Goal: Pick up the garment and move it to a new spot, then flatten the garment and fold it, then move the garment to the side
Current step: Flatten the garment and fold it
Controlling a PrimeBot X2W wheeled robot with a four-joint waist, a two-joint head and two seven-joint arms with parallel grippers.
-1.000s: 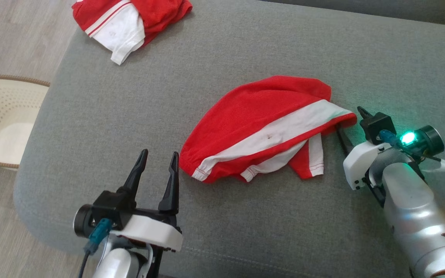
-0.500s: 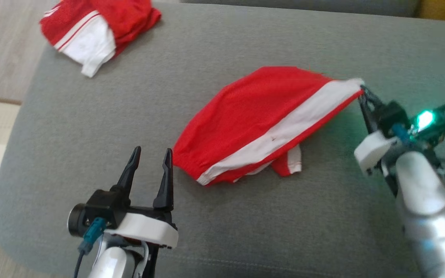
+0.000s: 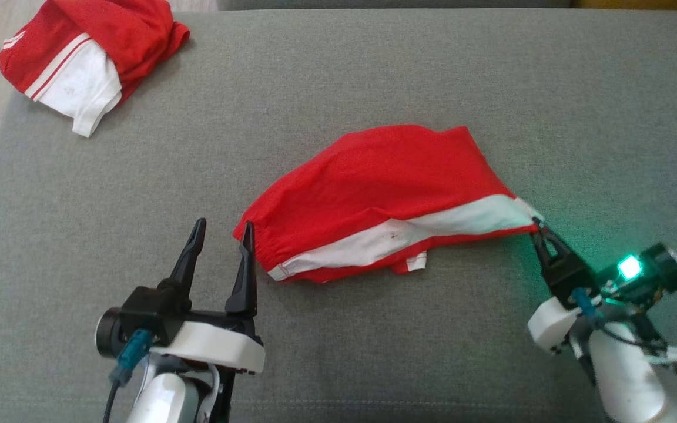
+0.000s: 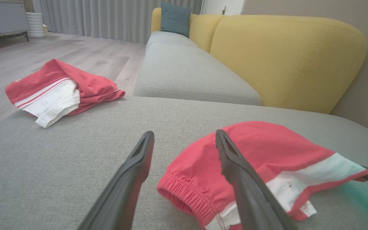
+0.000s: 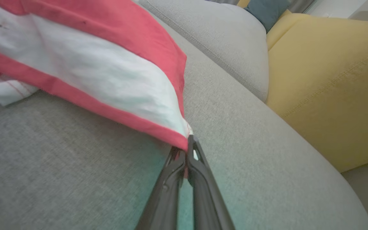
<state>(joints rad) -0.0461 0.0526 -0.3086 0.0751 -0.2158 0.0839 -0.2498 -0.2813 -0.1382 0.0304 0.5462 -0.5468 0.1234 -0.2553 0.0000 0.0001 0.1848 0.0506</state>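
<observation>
A red garment (image 3: 374,182) with a white side stripe lies stretched across the middle of the grey cushion (image 3: 338,76). My right gripper (image 3: 538,226) is shut on its right corner, and the cloth (image 5: 85,73) runs taut from the fingertips up to the left in the right wrist view. My left gripper (image 3: 224,232) stands open just left of the elastic waistband (image 4: 184,195), its right finger (image 4: 235,172) nearly at the band's edge. Nothing lies between its fingers.
A second red and white garment (image 3: 89,59) lies bunched at the cushion's far left corner. A yellow sofa back (image 4: 286,60) and a longer grey seat (image 4: 187,73) with a teal pillow (image 4: 174,19) stand beyond. Wooden floor (image 4: 27,57) lies to the left.
My right gripper has pulled the garment's corner toward the near right, dragging the cloth out longer and flatter. The head camera has also shifted. The left gripper stays open by the waistband.
</observation>
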